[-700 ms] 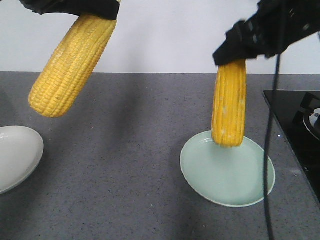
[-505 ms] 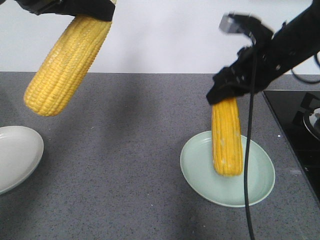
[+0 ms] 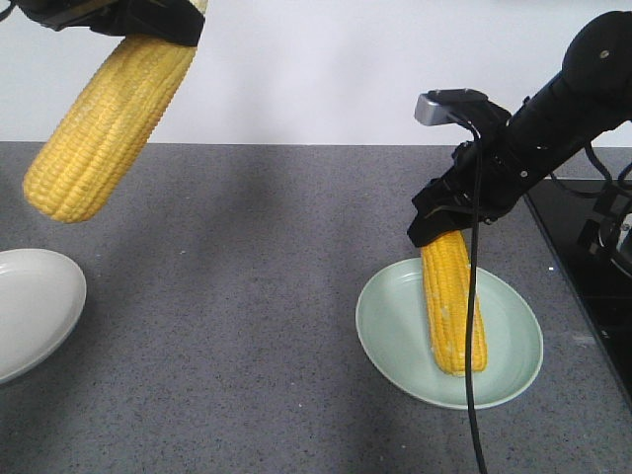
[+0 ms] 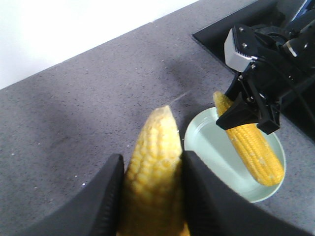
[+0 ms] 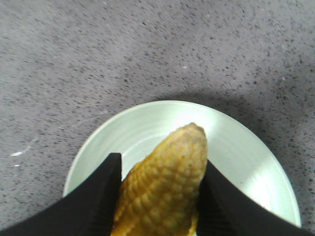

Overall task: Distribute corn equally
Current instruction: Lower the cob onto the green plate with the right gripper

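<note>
Corn comes in two cobs here, each pinched at one end by a gripper. The right gripper (image 3: 446,223) is closed on the upper end of the right cob (image 3: 454,301), whose lower end lies on the green plate (image 3: 395,326) at the right of the counter; from the front view the cob seems to rest along the plate, though how much weight the plate takes is hard to tell. The left gripper (image 3: 148,22) is clamped on the top of the left cob (image 3: 99,128), which hangs tilted, well above the counter and above and just right of the white plate (image 3: 30,296) at the left edge.

Each cob looks stiff and fairly heavy for its size, so it will not bend, but held by one end it will tend to swing or pivot between the fingers. The kernel rows give some grip, yet the round tapered body could roll once set down, so laying it flat inside a rim is safer than dropping it. A hold nearer the thick middle would steady it better.

The grey speckled counter (image 3: 247,296) is flat and matte, with open room between the plates. A black stove top (image 3: 578,247) sits at the far right, near the green plate, and a dangling cable (image 3: 472,395) crosses in front of it.
</note>
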